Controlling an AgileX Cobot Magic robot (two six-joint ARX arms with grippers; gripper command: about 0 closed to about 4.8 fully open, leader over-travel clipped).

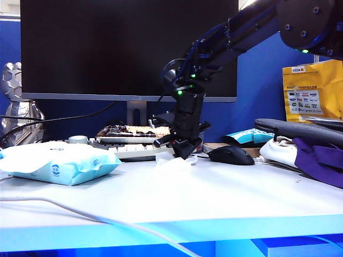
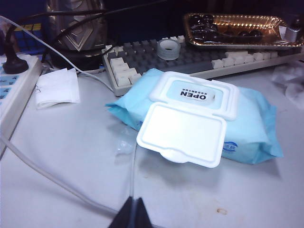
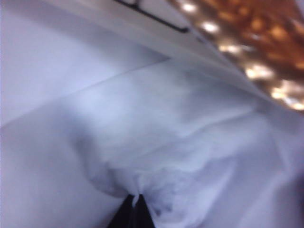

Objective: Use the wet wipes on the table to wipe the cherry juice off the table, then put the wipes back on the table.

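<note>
The wet wipes (image 1: 174, 163) are one thin white sheet, bunched up on the white table (image 1: 214, 198) in front of the keyboard. My right gripper (image 1: 185, 153) points down onto the sheet and is shut on it. In the right wrist view the crumpled wet wipes (image 3: 180, 147) gather into the closed tips of the right gripper (image 3: 134, 202). My left gripper (image 2: 134, 205) is shut on nothing, low over the table (image 2: 71, 142) short of the blue pack. No cherry juice shows clearly; a small brownish speck (image 2: 221, 210) marks the table.
A light-blue wipes pack (image 1: 56, 163) with its lid flipped open (image 2: 183, 135) lies at the left. Behind are a keyboard (image 1: 134, 150), a gold tray of dark cherries (image 2: 232, 28) and a monitor (image 1: 128, 48). A black mouse (image 1: 231, 155), purple cloth (image 1: 321, 160) and a white cable (image 1: 80, 214) lie around.
</note>
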